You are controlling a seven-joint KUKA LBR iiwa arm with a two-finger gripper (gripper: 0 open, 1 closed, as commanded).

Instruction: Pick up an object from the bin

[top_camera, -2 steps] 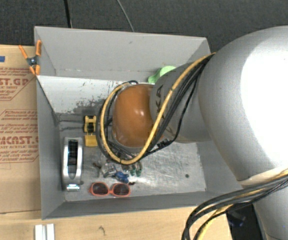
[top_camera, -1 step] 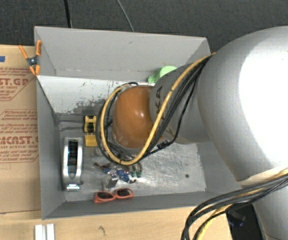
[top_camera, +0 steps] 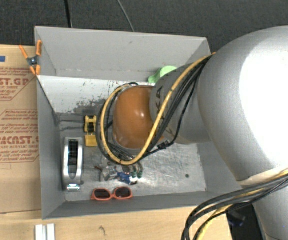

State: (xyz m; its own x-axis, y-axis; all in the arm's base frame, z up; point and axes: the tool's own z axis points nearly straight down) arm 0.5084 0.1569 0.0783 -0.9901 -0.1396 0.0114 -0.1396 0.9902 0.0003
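Grey arm [top_camera: 249,109] with orange cover [top_camera: 131,115] hangs over the bin [top_camera: 123,49], sunglasses [top_camera: 111,194] at 6 o'clock; gripper [top_camera: 119,174] wide or narrow, I cannot tell.

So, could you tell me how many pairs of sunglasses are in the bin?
1: an orange-red pair of sunglasses lies along the lower wall of the bin, left of centre. The arm covers the middle, so others may be hidden.
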